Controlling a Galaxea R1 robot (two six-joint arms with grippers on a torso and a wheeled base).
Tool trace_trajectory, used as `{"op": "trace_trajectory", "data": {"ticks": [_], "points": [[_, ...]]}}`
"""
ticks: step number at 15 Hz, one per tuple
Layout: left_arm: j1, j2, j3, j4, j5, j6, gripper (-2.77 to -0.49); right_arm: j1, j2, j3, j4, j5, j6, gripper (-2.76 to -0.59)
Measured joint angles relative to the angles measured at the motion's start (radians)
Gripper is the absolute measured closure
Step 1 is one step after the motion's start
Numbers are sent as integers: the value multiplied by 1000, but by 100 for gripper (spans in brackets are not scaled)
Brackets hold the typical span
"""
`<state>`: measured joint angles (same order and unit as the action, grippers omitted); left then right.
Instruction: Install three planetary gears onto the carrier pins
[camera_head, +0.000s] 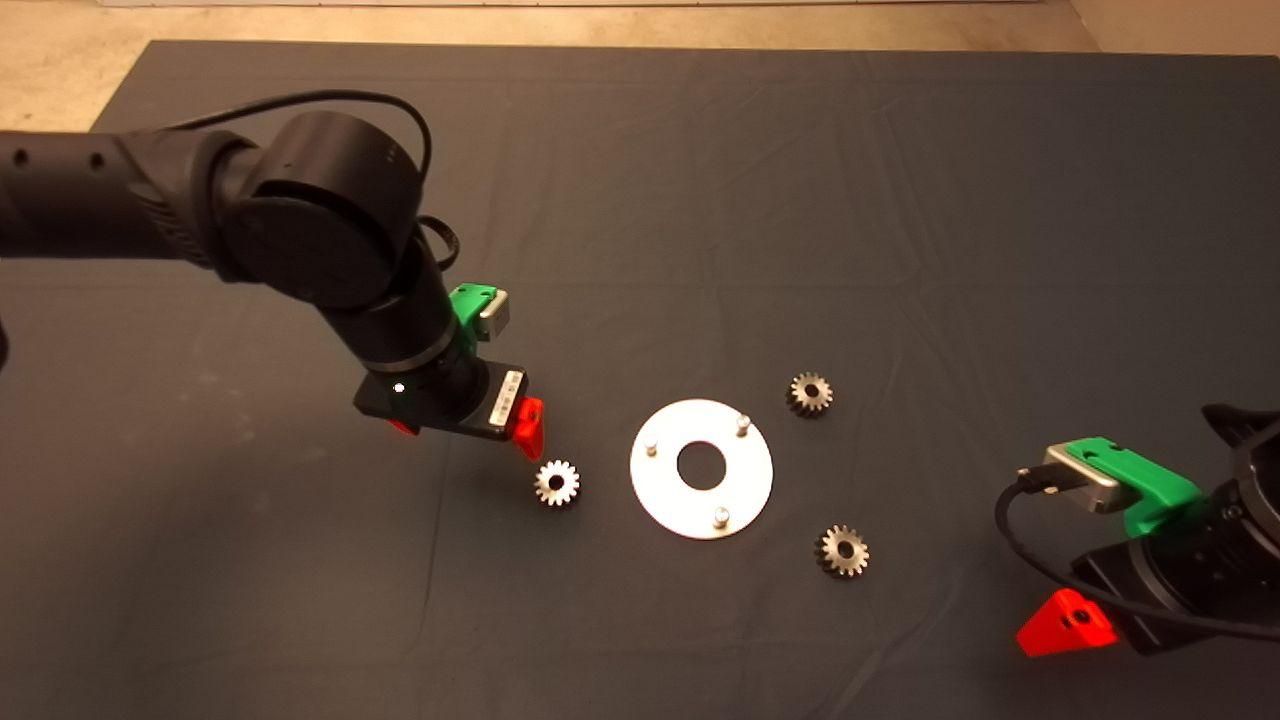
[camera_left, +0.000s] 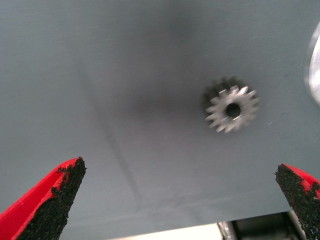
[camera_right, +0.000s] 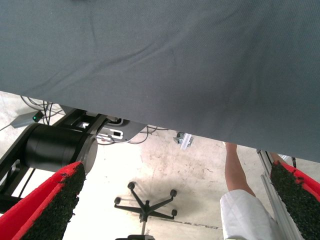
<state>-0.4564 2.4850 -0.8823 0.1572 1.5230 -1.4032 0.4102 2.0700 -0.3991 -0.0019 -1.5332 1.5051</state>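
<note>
Head view: even, moderate overhead light; the dark mat reads flat, with creases faintly visible. The round disc shows bright glare. The left arm casts a soft shadow on the mat beneath it. Left wrist view: the gear is motion-blurred, and a diffuse shadow lies beside it. Right wrist view: the floor beyond the mat is bright, nearly washed out.

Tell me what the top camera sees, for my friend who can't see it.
The left end effector hovers by one planetary gear on a dark mat. A silver disc with three bare carrier pins lies beside it, two more gears beyond.
</note>
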Motion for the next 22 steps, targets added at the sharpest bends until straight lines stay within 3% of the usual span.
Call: {"op": "trace_trajectory", "data": {"ticks": [2,4,6,7,11,13,15,18,22], "points": [[44,6,-33,32,-4,3,-276,0,0,0,0,0,0,-275],[72,11,-41,73,-4,3,-276,0,1,0,0,1,0,-275],[114,26,-52,88,-4,3,-276,0,2,0,0,0,0,-275],[123,36,-53,98,-6,3,-276,0,2,0,0,0,0,-275],[121,43,-59,115,-14,2,-276,0,2,0,0,0,0,-275],[121,55,-60,117,-38,2,-276,0,2,0,0,0,0,-275],[121,78,-61,117,-50,2,-276,0,2,0,0,0,0,-275],[123,109,-67,119,-50,2,-276,0,2,0,0,0,0,-275],[136,111,-74,136,-49,2,-276,0,2,0,0,0,0,-275]]}}
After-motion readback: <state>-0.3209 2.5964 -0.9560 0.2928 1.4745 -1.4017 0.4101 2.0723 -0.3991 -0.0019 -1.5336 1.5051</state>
